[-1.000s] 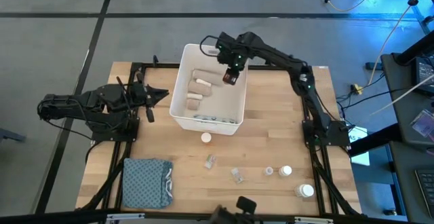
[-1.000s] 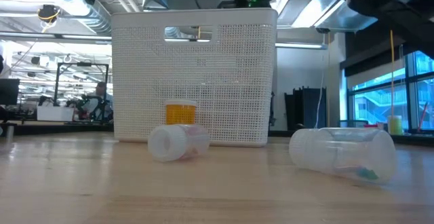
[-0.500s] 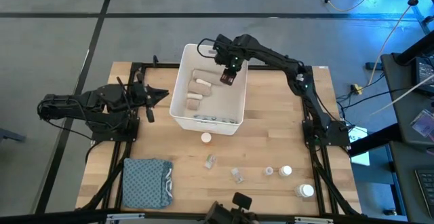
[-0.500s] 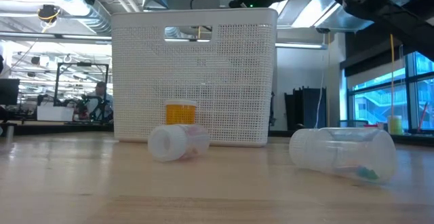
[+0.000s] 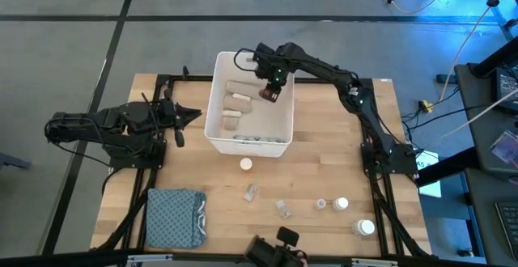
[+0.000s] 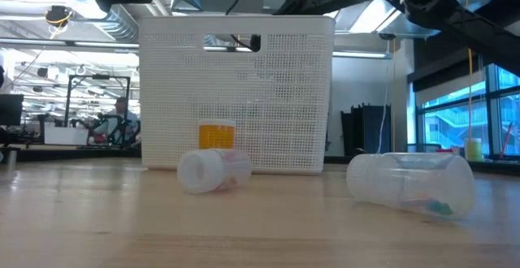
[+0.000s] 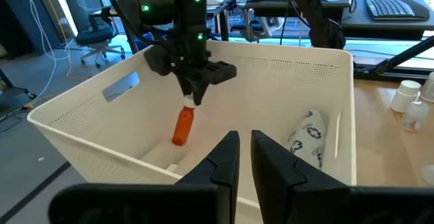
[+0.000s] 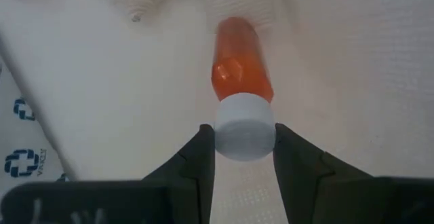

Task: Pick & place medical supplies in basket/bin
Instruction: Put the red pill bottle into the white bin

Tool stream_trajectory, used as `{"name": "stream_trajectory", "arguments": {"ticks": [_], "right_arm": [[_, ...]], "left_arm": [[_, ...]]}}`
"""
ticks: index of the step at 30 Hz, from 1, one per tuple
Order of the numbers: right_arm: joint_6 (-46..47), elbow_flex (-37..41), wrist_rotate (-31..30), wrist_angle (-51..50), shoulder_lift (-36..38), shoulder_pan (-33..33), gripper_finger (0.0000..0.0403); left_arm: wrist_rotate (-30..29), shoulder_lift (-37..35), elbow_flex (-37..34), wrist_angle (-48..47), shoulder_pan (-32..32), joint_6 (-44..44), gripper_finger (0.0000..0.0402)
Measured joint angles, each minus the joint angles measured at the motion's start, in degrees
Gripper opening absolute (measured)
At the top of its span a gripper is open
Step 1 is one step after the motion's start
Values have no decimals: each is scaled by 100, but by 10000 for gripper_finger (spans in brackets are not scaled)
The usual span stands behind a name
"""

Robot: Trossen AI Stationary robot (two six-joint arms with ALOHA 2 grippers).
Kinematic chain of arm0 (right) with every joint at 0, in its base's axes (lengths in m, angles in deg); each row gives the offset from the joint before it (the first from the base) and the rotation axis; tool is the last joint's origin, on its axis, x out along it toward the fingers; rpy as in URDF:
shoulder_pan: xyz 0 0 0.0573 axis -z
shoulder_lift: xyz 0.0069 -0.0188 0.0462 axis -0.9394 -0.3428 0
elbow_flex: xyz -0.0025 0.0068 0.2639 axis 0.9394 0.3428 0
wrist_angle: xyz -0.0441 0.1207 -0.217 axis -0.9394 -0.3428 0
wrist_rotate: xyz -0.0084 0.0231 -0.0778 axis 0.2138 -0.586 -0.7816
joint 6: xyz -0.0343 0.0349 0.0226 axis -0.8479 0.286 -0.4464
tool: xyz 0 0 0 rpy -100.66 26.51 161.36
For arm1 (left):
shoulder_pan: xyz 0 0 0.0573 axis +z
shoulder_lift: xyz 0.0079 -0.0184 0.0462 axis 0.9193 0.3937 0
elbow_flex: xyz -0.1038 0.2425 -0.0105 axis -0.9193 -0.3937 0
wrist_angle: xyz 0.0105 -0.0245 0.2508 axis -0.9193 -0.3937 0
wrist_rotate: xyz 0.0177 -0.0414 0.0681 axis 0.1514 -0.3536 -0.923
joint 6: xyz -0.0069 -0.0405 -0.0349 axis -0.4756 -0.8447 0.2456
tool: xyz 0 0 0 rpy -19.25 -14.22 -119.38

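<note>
Right now, by item:

Right gripper: the right gripper (image 5: pixel 272 89) hangs over the far right part of the white bin (image 5: pixel 212 112), its fingers (image 8: pixel 203 157) pinching the white cap of an orange pill bottle (image 8: pixel 239 68). The left wrist view shows the same gripper (image 7: pixel 193 100) pointing down inside the bin with the orange pill bottle (image 7: pixel 183 125) hanging below it, tilted, its lower end close to the bin floor; whether it touches the floor cannot be told.

Left gripper: the left gripper (image 5: pixel 191 113) waits at the left side of the table, just beside the bin's left wall, fingers pressed nearly together with only a thin gap showing in its wrist view.

Bin: it stands on the far middle of the wooden table (image 5: pixel 324 154), slot handle (image 6: pixel 231 42) in the short side facing the low camera.

Inside the bin: beige bandage rolls (image 5: pixel 237 101) lie along the left side and a grey dotted packet (image 5: pixel 251 140) lies against the near wall.

Still on the table: a white-capped bottle (image 5: pixel 246 164) sits just near of the bin, clear vials (image 5: pixel 252 192) lie nearer the front, and small white bottles (image 5: pixel 341 205) are grouped at the near right.

Cloth: a folded blue-grey cloth (image 5: pixel 174 217) lies at the near left corner.
</note>
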Motion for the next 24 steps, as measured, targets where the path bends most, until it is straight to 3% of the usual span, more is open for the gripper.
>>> {"name": "stream_trajectory", "arguments": {"ticks": [10,17,24], "right_arm": [[14,-293,-47,-590,22,8,115],[-462,-278,-924,-1326,22,12,115],[-984,-289,-962,-1100,22,49,114]], "left_arm": [[0,0,0,-4,0,2,31],[-4,1,-4,-4,0,-16,31],[-1,0,-4,-3,0,-73,31]]}}
